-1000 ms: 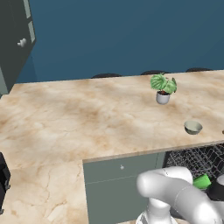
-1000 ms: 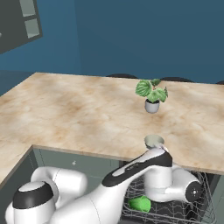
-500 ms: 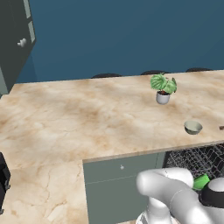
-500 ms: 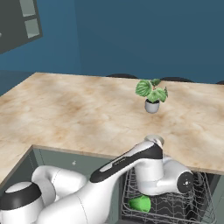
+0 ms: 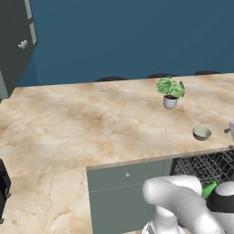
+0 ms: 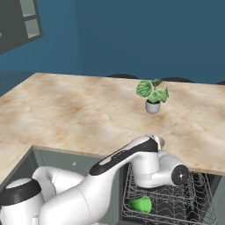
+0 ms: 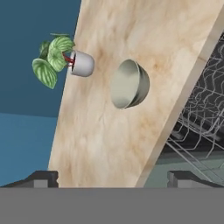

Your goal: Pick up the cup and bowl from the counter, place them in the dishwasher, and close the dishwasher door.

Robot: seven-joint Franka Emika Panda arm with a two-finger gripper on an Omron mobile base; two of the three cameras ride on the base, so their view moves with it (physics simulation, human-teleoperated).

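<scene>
The grey metallic bowl (image 7: pixel 129 84) with a pale inside sits on the marbled counter (image 7: pixel 100 131), near its front edge, straight ahead of my gripper (image 7: pixel 113 178). The gripper is open and empty, with its fingertips (image 7: pixel 41 177) wide apart and short of the bowl. From the left base the bowl (image 5: pixel 201 133) stands right of the plant. The green cup (image 6: pixel 140 204) lies on its side in the dishwasher's grey wire rack (image 6: pixel 193 206); it also peeks out past my arm (image 5: pixel 209 189). The dishwasher door is out of view.
A grey-white pot with a leafy plant (image 5: pixel 170 93) stands on the counter behind the bowl. Grey-green cabinet fronts (image 5: pixel 125 192) sit left of the open dishwasher. My arm's elbow (image 6: pixel 145 162) hangs over the rack. A dark wall cabinet (image 5: pixel 16 41) is at far left.
My arm has swung to the left and risen from the rack toward the counter edge. The cup stays lying in the rack and the bowl has not moved.
</scene>
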